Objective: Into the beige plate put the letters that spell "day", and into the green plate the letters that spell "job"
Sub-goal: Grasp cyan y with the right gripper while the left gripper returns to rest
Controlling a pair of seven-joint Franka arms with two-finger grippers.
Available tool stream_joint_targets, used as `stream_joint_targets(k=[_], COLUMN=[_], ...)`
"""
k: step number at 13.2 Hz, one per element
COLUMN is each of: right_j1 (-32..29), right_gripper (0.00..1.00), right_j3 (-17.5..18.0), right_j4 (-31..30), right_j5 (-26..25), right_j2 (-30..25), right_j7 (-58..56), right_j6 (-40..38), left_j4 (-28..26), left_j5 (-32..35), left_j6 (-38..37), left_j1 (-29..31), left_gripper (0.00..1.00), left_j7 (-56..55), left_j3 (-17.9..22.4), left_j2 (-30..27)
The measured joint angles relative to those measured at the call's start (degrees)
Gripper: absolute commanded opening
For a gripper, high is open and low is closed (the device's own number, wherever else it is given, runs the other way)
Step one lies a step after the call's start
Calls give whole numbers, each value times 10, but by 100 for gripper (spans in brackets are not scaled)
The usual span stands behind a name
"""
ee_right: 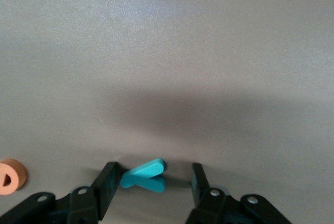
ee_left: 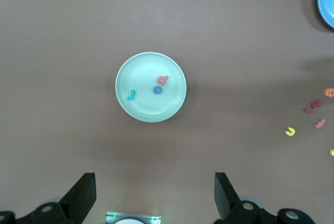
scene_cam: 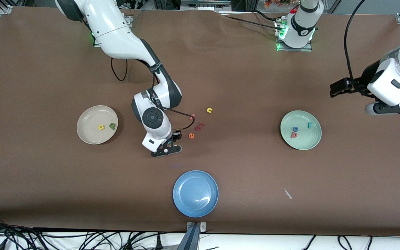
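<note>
The right arm bends down from its base, wrist pointing at the table, between the beige plate [scene_cam: 97, 124] and the loose letters. The right gripper [ee_right: 151, 183] is low over the table, its fingers partly apart around the teal y [ee_right: 143, 175]; one touches it, the other stands off. The yellow a [scene_cam: 101, 127] and green d [scene_cam: 112, 126] lie in the beige plate. The left arm waits raised near the green plate [ee_left: 151, 86], which holds the j [ee_left: 131, 95], o [ee_left: 157, 90] and b [ee_left: 163, 80]; the left gripper [ee_left: 155, 192] is spread wide.
</note>
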Motion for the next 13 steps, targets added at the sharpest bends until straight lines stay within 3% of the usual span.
stream_joint_targets(k=[3,6,8,13], right_j1=[0,0,0,1], right_gripper=[58,55,54,47], right_j3=[0,0,0,0], right_j4=[1,1,1,2], right_j5=[0,0,0,1], right_j2=[0,0,0,0], right_j7=[0,0,0,0], right_j6=[2,2,2,3], left_j4=[-58,-168,-218,-231], left_j5=[-2,-9,-9,-10], left_j6=[81,155,156,144], left_j1=[-29,-37,-43,-44], left_gripper=[100,100,100,100], left_j7=[41,80,80,83], left_j3=[41,68,74,75], left_j2=[-31,-119,-166,-179])
